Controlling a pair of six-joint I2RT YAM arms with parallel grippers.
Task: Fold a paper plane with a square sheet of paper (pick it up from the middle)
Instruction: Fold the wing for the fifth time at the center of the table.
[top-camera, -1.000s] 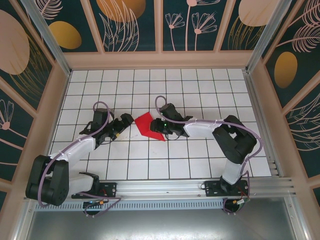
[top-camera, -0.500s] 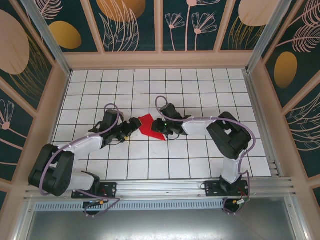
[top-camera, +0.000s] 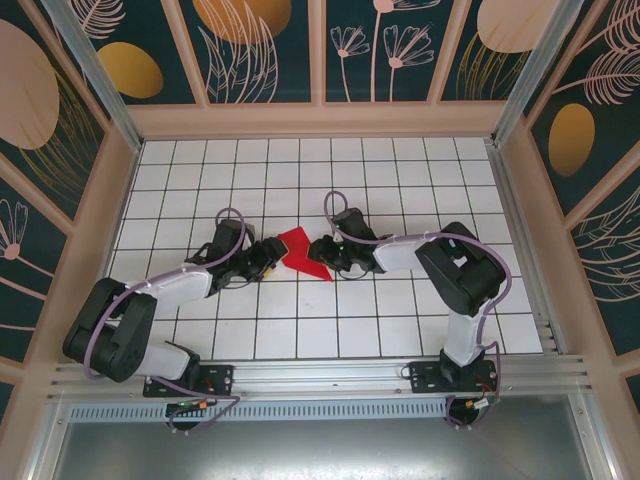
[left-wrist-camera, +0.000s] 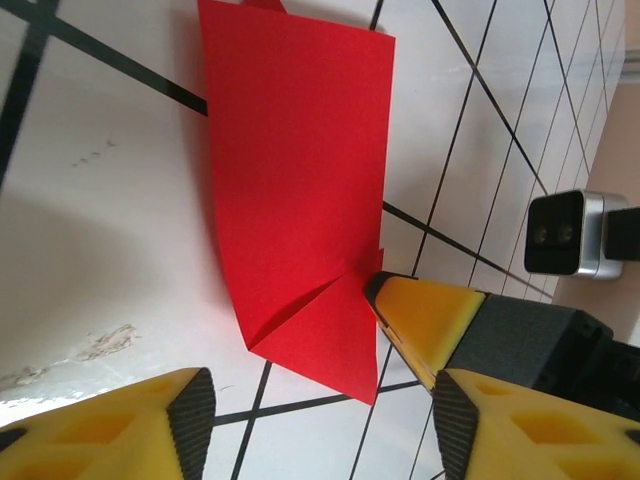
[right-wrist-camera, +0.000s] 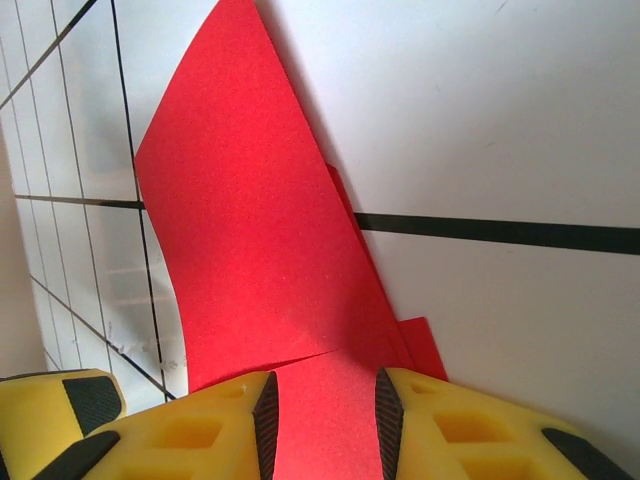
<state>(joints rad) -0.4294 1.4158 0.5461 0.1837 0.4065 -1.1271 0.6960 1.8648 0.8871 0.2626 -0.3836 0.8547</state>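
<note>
The square sheet of paper (top-camera: 300, 250) is bright red and lies partly folded on the white grid table, with a diagonal crease and a pointed corner (left-wrist-camera: 300, 180). My left gripper (top-camera: 270, 256) sits at its left edge. Its jaws (left-wrist-camera: 315, 415) are open, and the paper's corner lies just ahead of them. My right gripper (top-camera: 322, 250) comes in from the right. Its two fingers rest on top of the paper (right-wrist-camera: 250, 230) with red showing between them. One right fingertip (left-wrist-camera: 425, 315) touches the crease. The paper plane is only partly folded.
The table (top-camera: 400, 170) is fenced by wooden walls, with a metal rail (top-camera: 330, 375) at the near edge. Both arms reach toward the table's middle from the two sides. The right wrist camera (left-wrist-camera: 565, 235) sits close behind the paper.
My left gripper has slid right up to the paper's left edge, and its jaws have narrowed. The right gripper and the paper have shifted slightly to the right.
</note>
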